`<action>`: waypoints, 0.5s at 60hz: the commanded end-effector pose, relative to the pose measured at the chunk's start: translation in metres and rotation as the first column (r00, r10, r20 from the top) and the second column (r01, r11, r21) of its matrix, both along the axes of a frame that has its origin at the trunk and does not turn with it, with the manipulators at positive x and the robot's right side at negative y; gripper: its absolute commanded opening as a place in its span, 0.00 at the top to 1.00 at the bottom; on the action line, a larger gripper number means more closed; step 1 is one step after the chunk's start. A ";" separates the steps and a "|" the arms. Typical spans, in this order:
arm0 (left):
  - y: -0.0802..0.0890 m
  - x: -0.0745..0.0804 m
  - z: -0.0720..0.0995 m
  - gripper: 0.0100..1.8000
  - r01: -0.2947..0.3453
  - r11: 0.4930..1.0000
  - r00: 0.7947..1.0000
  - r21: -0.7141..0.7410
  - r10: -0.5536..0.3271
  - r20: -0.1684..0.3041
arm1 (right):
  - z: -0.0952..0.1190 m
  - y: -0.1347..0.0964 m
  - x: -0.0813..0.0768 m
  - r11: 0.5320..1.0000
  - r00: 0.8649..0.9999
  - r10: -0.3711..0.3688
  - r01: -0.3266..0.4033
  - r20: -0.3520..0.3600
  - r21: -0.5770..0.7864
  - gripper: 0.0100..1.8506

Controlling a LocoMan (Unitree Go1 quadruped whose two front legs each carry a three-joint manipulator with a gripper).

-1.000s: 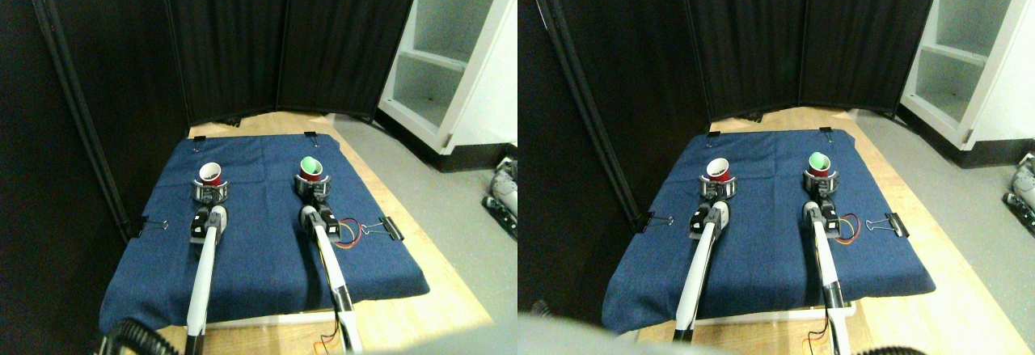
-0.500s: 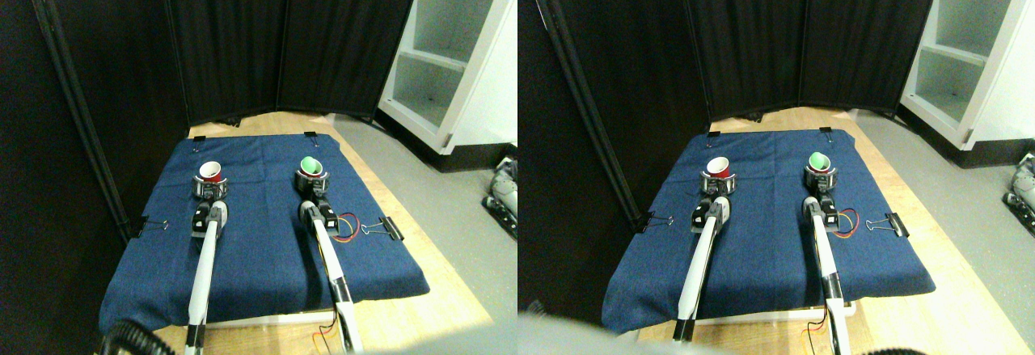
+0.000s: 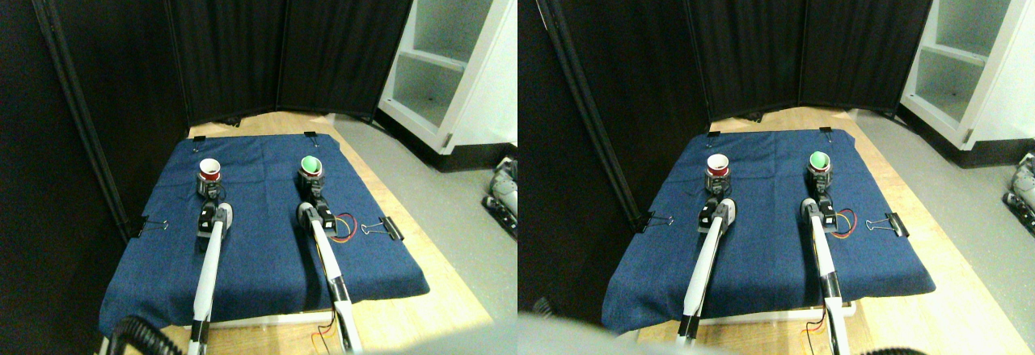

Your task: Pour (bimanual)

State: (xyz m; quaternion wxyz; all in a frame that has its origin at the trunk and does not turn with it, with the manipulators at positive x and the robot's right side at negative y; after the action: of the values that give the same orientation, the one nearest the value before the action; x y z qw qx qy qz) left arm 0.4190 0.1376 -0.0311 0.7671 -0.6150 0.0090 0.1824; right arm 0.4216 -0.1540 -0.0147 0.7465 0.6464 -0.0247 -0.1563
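A: What does the figure show?

B: A blue cloth (image 3: pixel 267 242) clipped over a wooden board. Two cups stand upright on its far half, well apart: a red cup (image 3: pixel 209 169) on the left, a green cup (image 3: pixel 310 165) on the right. Each manipulator reaches up from the bottom edge to the cup on its own side.

A: And the grippers?

B: The left gripper (image 3: pixel 209 185) sits at the base of the red cup, and the right gripper (image 3: pixel 311 182) at the base of the green cup. Each appears to clasp its cup low on the wall. At this size the jaws are too small to resolve, so whether they are truly clenched cannot be told.

A: Which step is in hand?

B: Judged from the layout, the grasp stage: both cups are seated on the cloth, neither tilted, so pouring has not yet begun. Contents cannot be seen.

A: What does the next move call for?

B: Probably lifting one cup clear, bringing the two rims close, then tipping one over the other while the second arm holds its cup steady and upright. A low grip makes wobble a risk.
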 end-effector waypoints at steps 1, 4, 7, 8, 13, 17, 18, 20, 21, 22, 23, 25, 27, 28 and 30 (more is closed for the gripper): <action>-0.005 0.002 0.000 0.82 0.008 1.000 1.000 0.024 -0.009 0.022 | 0.002 0.006 0.000 1.000 1.000 -0.011 0.011 0.009 -0.021 0.83; -0.005 0.002 0.000 0.82 0.002 1.000 1.000 0.025 -0.003 0.027 | 0.002 0.005 0.000 1.000 1.000 -0.015 0.015 0.008 -0.020 0.83; -0.005 0.002 0.001 0.82 0.011 1.000 1.000 0.013 -0.011 0.029 | 0.002 0.004 -0.001 0.999 1.000 -0.006 0.006 0.014 -0.047 0.83; -0.005 0.001 0.001 0.82 0.012 1.000 0.999 0.012 -0.013 0.029 | 0.002 0.004 -0.001 0.999 1.000 -0.007 0.007 0.013 -0.050 0.83; -0.005 0.000 0.004 0.82 0.017 1.000 0.999 0.018 -0.018 0.028 | 0.003 0.004 -0.002 1.000 1.000 -0.007 0.007 0.011 -0.025 0.83; -0.005 -0.002 0.006 0.82 0.015 1.000 0.999 0.020 -0.016 0.030 | 0.003 0.005 -0.004 0.999 1.000 -0.011 0.012 0.015 -0.040 0.83; -0.005 -0.002 0.006 0.82 0.015 1.000 0.999 0.020 -0.016 0.030 | 0.003 0.005 -0.004 0.999 1.000 -0.011 0.012 0.015 -0.040 0.83; -0.005 -0.004 0.007 0.82 0.017 1.000 0.999 0.019 -0.018 0.032 | 0.004 0.006 -0.004 1.000 1.000 -0.007 0.008 0.023 -0.023 0.83; -0.005 -0.004 0.008 0.82 0.022 1.000 0.999 0.019 -0.023 0.030 | 0.004 0.006 -0.004 1.000 1.000 -0.001 0.002 0.025 -0.024 0.83; -0.005 -0.004 0.008 0.82 0.025 1.000 0.999 0.015 -0.025 0.029 | 0.004 0.007 -0.004 1.000 1.000 0.000 0.001 0.027 -0.026 0.83; -0.005 -0.005 0.009 0.82 0.024 1.000 0.999 0.012 -0.024 0.029 | 0.005 0.007 -0.005 1.000 1.000 -0.003 0.004 0.028 -0.027 0.83; -0.005 -0.005 0.010 0.82 0.033 0.999 0.999 0.000 -0.033 0.026 | 0.006 0.008 -0.005 1.000 0.999 0.004 -0.004 0.034 -0.014 0.83; -0.005 -0.006 0.011 0.82 0.038 0.999 0.999 0.000 -0.038 0.030 | 0.007 0.009 -0.005 1.000 0.999 0.002 -0.002 0.039 -0.015 0.83; -0.005 -0.006 0.011 0.82 0.038 0.999 0.999 0.000 -0.038 0.030 | 0.007 0.009 -0.005 1.000 0.999 0.002 -0.002 0.039 -0.015 0.83; -0.006 -0.007 0.014 0.82 0.040 0.999 0.999 -0.011 -0.040 0.037 | 0.009 0.010 -0.007 0.999 0.999 0.002 0.000 0.043 -0.034 0.83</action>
State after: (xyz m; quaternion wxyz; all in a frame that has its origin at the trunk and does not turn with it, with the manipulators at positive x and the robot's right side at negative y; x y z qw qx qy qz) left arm 0.4119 0.1346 -0.0271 0.7697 -0.6143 0.0214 0.1726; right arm 0.4150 -0.1503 -0.0145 0.7496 0.6415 -0.0348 -0.1592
